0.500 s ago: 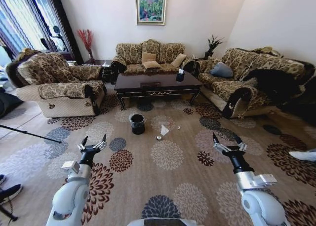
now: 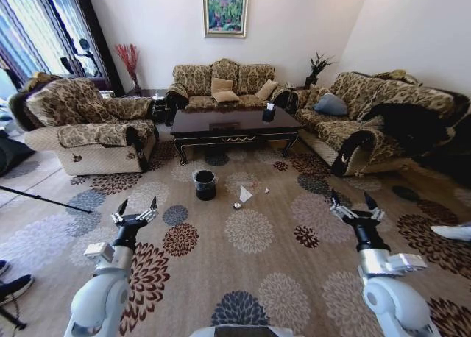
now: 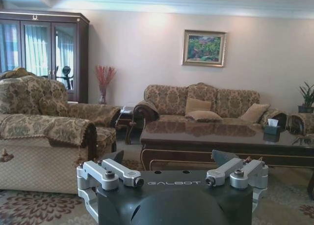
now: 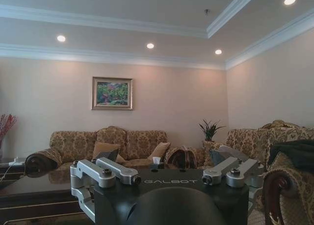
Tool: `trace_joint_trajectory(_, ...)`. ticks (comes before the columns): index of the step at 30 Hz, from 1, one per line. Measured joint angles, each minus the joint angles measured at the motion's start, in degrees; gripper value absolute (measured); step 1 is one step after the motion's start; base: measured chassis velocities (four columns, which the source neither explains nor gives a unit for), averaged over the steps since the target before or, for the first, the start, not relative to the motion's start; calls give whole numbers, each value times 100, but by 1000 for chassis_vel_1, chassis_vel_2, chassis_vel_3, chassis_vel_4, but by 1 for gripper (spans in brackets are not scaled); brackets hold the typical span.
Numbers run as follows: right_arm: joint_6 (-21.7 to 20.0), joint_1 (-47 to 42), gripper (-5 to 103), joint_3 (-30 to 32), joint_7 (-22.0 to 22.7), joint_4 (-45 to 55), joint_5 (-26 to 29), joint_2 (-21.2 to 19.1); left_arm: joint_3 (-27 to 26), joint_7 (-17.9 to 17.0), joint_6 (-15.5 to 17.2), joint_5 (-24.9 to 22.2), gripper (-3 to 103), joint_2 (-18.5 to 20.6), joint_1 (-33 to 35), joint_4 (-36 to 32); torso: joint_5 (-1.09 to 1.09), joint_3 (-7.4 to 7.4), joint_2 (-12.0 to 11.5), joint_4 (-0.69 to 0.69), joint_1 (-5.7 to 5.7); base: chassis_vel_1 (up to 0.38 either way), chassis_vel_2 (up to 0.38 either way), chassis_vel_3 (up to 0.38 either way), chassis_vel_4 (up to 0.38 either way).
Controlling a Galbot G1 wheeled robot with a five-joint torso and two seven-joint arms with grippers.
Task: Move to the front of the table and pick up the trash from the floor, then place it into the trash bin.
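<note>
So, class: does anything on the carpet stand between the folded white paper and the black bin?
Nothing visible does. The folded white paper lies on bare patterned carpet, with open floor between it and the black bin beside it, in front of the table.

Trash bin (image 2: 204,184) before table (image 2: 234,126); trash (image 2: 245,194) just right of bin, on floor.

Head cam looks high, forward-down across the carpet at the distant table (image 2: 234,123); both wrist cams sit low, level, facing it (shared: sofa (image 3: 201,101), wall painting (image 4: 112,93)).
</note>
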Motion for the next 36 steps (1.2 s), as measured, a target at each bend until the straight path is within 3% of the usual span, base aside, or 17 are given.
trace_joint_trajectory(6, 171, -95, 100, -43, -98, 22, 5, 39, 5, -79, -17, 10, 100, -5, 38, -99, -1, 0, 0, 0, 0, 0, 0, 0, 0)
trace_joint_trajectory(10, 236, -137, 100, -52, -236, 51, 9, -40, -9, -130, -302, 31, 100, 10, 33, -65, 0, 0, 0, -1, 0, 0, 0, 0, 0)
trace_joint_trajectory(16, 244, -131, 100, -45, -290, 47, -21, -62, -29, -185, -414, -79, 100, -3, 23, 28, 0, 0, 0, 0, 0, 0, 0, 0, 0)
trace_joint_trajectory(29, 223, -155, 100, -32, -256, -16, -96, 1, -44, -362, -400, -360, 100, 22, -27, 176, -1, -3, -5, -2, -2, 0, 0, 0, 0)
trace_joint_trajectory(36, 201, -211, 100, 11, -174, -18, -64, 63, -27, -384, -406, -454, 100, 64, -32, 213, -1, -77, -152, -2, -73, 0, 0, 0, 0)
